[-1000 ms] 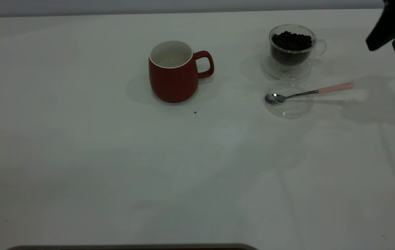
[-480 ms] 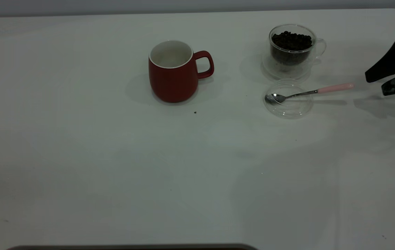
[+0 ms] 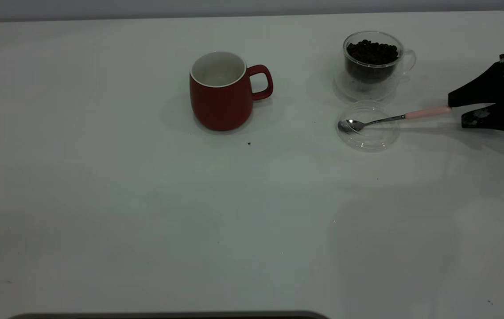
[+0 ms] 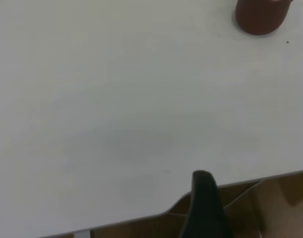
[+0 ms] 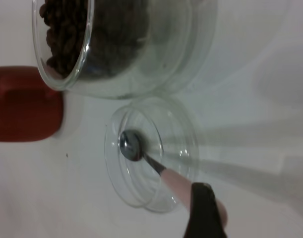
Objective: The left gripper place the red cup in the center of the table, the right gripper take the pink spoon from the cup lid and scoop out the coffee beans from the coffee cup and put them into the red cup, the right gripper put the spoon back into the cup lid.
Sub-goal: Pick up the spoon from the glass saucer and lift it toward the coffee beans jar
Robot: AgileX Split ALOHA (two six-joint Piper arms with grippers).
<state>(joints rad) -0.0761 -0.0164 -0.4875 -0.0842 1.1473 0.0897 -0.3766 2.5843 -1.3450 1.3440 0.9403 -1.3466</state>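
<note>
Right gripper [image 3: 455, 109], frame right | fingers parted around pink spoon [image 3: 393, 118] handle-end | close squarely, lift level.

Cut off and hidden from my seat

My right pincer [image 3: 455, 110] runs off the exterior view's right edge, arm unseen. In the left wrist view the red cup [image 4: 260, 17] is cropped at the rim. One finger [image 5: 205, 210] covers the pink spoon [image 5: 156, 166] handle's end.
</note>
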